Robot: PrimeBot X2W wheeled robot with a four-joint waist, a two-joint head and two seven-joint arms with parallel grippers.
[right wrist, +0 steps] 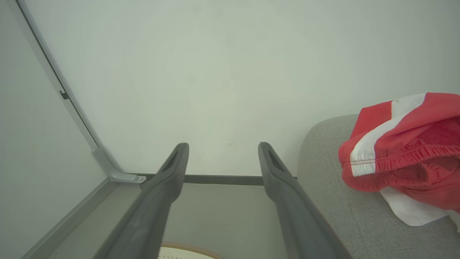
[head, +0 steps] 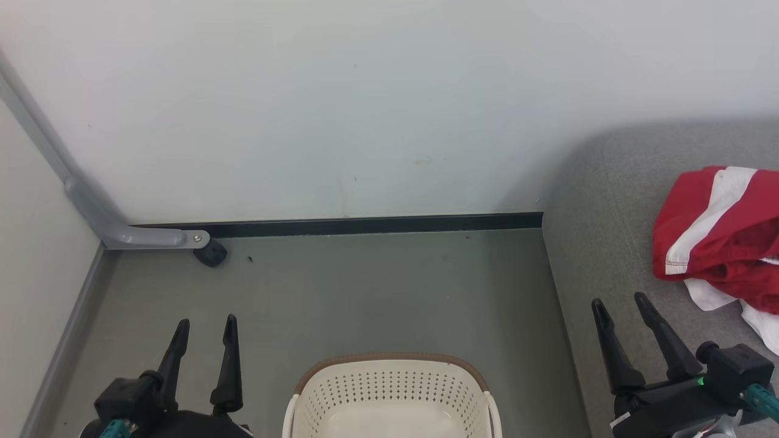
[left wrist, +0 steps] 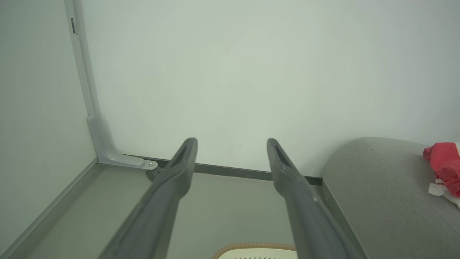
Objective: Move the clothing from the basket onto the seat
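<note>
Left gripper (head: 207, 320) and right gripper (head: 619, 299) both stand spread wide, grasping nothing, fingers pointing toward the wall (head: 365, 91). Clothing (head: 718, 237) lies crumpled on the seat (head: 608, 255), near the right gripper but apart from it. Its white stripe runs diagonally; its long axis cannot be determined. Basket (head: 392, 389) stands on the floor (head: 365, 292) between the grippers.

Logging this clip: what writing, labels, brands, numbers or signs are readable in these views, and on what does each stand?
None readable.
The clothing, basket, seat and wall show no print.
A small pale sticker at the base of the right pincer is too small to read.
</note>
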